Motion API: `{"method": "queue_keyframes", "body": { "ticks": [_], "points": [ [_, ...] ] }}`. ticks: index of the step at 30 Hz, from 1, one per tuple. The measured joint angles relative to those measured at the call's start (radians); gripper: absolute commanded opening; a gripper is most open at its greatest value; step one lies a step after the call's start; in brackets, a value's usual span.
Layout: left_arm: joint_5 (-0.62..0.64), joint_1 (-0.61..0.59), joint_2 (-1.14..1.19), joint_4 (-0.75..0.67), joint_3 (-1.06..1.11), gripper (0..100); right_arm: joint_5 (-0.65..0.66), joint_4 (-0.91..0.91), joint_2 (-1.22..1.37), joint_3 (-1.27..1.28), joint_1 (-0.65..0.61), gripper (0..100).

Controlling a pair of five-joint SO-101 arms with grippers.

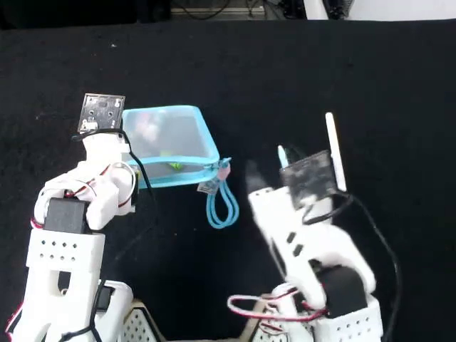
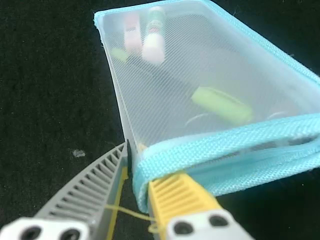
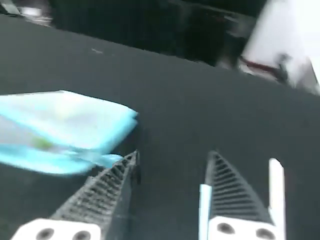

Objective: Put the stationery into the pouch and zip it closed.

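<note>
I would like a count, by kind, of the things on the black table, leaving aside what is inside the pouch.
Light blue mesh zip pouch: 1
Thin stationery sticks: 2, the white stick and the light blue stick
Total: 3

table (image 1: 356, 71): covered with a black cloth that runs to the far edge in the high view. left of centre on the cloth lies a light blue see-through pouch (image 1: 167, 139), its zip edge toward the arms. a blue cord loop (image 1: 222, 203) trails from the pouch's near right corner onto the cloth. well apart to the right lies a thin white stick (image 1: 335, 149), pointing away from the arms. near it is a light blue stick (image 1: 283, 155), mostly hidden. a small pale speck (image 1: 114, 46) sits at far left.
</note>
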Motion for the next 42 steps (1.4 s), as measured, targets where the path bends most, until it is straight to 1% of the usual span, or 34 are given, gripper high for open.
{"method": "queue_keyframes", "body": {
  "ticks": [2,4,8,16,20,23,28,29,30,31,32,33,35,39,42],
  "points": [
    [0.000,0.000,-0.002,0.000,0.014,3,-0.008,0.005,0.092,-0.002,0.057,11.2],
    [0.000,0.000,-0.003,0.000,0.018,3,-0.026,0.005,0.221,-0.035,0.087,14.5],
    [0.000,0.000,-0.003,0.000,0.018,3,-0.029,0.005,0.559,-0.181,0.109,20.1],
    [0.000,0.000,-0.003,0.000,0.018,3,-0.028,0.005,1.369,-0.580,0.117,20.4],
    [0.000,0.000,-0.003,0.000,0.018,3,0.018,0.005,1.622,-0.733,0.189,20.4],
    [0.000,0.000,-0.003,0.000,0.018,3,0.052,0.005,1.715,-0.799,0.232,20.2],
    [0.000,0.000,-0.003,0.000,0.018,3,0.083,0.005,1.804,-0.861,0.238,19.7],
    [0.000,0.000,-0.003,0.000,0.018,3,0.083,0.005,1.823,-0.873,0.238,17.5],
    [0.000,0.000,-0.003,0.000,0.018,3,0.086,0.005,1.843,-0.884,0.238,12.5],
    [0.000,0.000,-0.003,0.000,0.018,3,0.086,0.005,1.852,-0.895,0.238,4.8],
    [0.000,0.000,-0.003,0.000,0.018,3,0.086,0.005,1.858,-0.904,0.238,0.1],
    [0.000,0.000,-0.003,0.000,0.018,3,0.086,0.008,1.860,-0.913,0.239,3.4],
    [0.000,0.000,-0.003,0.000,0.018,3,0.086,0.032,1.861,-0.928,0.239,0.6],
    [0.000,0.000,-0.003,0.000,0.018,3,0.087,0.164,1.841,-0.933,0.229,1.1],
    [0.000,0.000,-0.003,0.000,0.018,3,0.087,0.236,1.774,-0.904,0.206,1.1]
  ]
}}
